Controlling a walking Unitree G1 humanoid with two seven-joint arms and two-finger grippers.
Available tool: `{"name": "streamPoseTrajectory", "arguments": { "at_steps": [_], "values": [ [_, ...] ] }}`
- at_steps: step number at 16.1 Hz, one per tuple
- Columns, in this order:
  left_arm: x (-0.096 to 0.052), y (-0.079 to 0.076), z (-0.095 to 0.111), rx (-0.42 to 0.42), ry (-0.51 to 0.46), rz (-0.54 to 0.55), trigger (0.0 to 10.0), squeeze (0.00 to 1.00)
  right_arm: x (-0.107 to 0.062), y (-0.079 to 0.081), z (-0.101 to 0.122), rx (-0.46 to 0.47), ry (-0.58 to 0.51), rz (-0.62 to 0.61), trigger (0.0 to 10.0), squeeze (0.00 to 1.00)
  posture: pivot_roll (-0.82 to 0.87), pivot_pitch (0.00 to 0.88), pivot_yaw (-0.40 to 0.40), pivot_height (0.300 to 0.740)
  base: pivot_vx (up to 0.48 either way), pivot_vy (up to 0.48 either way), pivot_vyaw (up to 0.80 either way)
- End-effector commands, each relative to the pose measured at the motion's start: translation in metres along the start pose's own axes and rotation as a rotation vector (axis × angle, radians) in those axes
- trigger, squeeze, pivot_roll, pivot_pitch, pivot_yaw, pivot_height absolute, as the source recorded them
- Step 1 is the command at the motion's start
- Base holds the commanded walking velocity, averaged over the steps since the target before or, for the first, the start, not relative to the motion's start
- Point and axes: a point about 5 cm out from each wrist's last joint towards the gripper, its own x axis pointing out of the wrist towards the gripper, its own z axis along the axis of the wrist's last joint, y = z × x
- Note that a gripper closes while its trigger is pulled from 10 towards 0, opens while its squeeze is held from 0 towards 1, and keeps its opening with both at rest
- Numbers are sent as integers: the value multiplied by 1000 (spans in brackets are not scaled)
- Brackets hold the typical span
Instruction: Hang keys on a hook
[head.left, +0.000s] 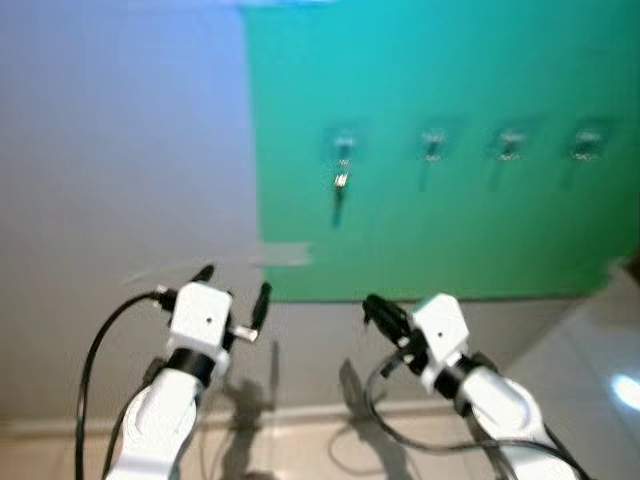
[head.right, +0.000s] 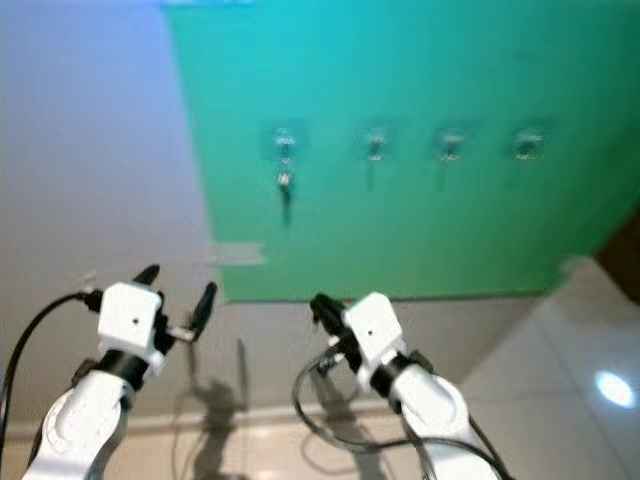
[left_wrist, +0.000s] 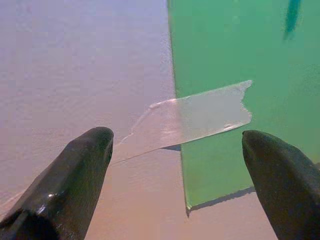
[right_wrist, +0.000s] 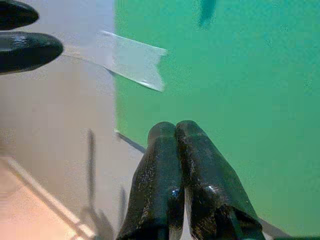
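A green board (head.left: 450, 220) is fixed to the wall and carries a row of several small hooks. A small set of keys (head.left: 341, 180) hangs from the leftmost hook (head.left: 343, 145). The other hooks, such as the one beside it (head.left: 433, 143), are bare. Below the board's lower left corner, my left gripper (head.left: 235, 284) is open with nothing between its fingers. My right gripper (head.left: 371, 301) is shut and empty under the board's bottom edge, pointing forward at the wall. In the right wrist view its two fingers (right_wrist: 165, 165) press together.
A strip of clear tape (left_wrist: 200, 120) holds the board's left edge to the pale wall (head.left: 120, 150). A baseboard (head.left: 300, 412) and light tiled floor (head.left: 590, 370) lie below. Black cables (head.left: 400, 430) trail from both wrists.
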Motion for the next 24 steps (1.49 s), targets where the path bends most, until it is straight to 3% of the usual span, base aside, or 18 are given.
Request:
{"name": "streamPoseTrajectory", "arguments": {
  "at_steps": [1,7,12,15,20,24],
  "values": [
    [2,-5,7,6,-34,-23,10000,0,-4,-4,2,8,-11,1,10000,0,-15,21,-30,740,0,-371,0],
    [7,-1,14,-11,-70,0,10000,0,2,-5,16,3,-98,17,10000,0,-11,8,-26,740,0,-401,0],
    [8,6,19,-14,-91,9,10000,0,8,-2,33,31,-164,63,10000,0,-6,3,-25,740,0,-402,534],
    [6,18,18,-27,-85,28,10000,0,13,-2,48,61,-225,84,10000,0,1,1,-31,740,0,0,0],
    [18,35,37,68,-137,-61,10000,0,29,6,66,113,-255,190,10000,0,5,20,-27,740,0,0,0],
    [22,33,50,74,-180,-106,10000,0,40,-1,90,183,-338,163,10000,0,5,29,-31,740,0,0,0]
  ]
}}
